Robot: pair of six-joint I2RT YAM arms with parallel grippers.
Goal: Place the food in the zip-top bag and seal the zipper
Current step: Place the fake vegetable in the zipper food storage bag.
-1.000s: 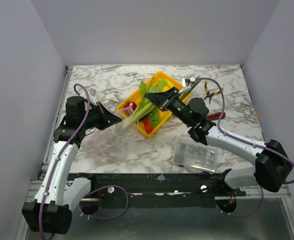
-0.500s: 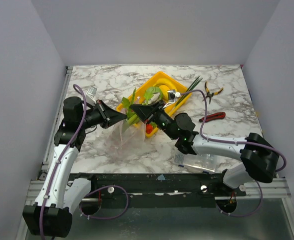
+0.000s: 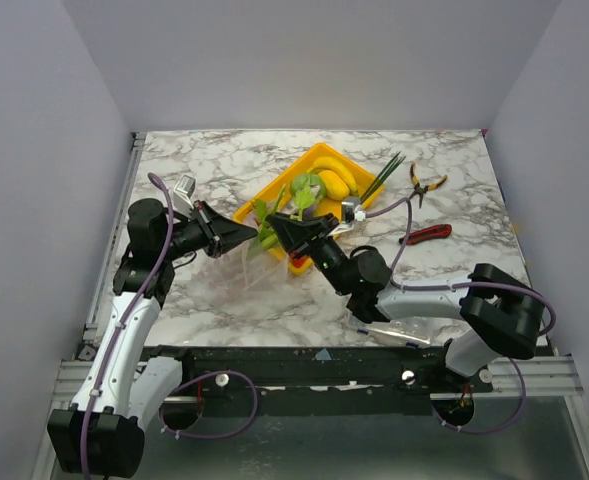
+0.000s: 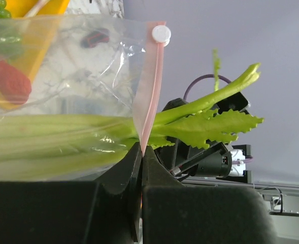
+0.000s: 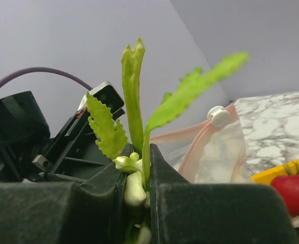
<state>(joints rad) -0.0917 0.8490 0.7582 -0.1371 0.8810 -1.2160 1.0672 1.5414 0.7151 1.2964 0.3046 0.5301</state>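
The clear zip-top bag (image 3: 240, 272) hangs from my left gripper (image 3: 246, 233), which is shut on its pink zipper (image 4: 150, 86) just below the white slider (image 4: 161, 34). My right gripper (image 3: 276, 224) is shut on the green celery (image 5: 135, 175) and holds it right at the bag's mouth, tip to tip with the left gripper. In the left wrist view the celery (image 4: 68, 133) crosses behind the zipper and shows through the plastic; its lower part is inside. A yellow banana, a yellow mango and a red tomato (image 5: 294, 190) lie in the yellow tray (image 3: 314, 154).
The yellow tray sits at the table's middle, just behind both grippers. Yellow-handled pliers (image 3: 424, 183) and a red utility knife (image 3: 426, 234) lie to the right. A rigid clear box (image 3: 399, 330) is mostly hidden under the right arm.
My right arm has swung left and toward the near edge, pushing the celery further into the bag. The left gripper has risen slightly with the bag.
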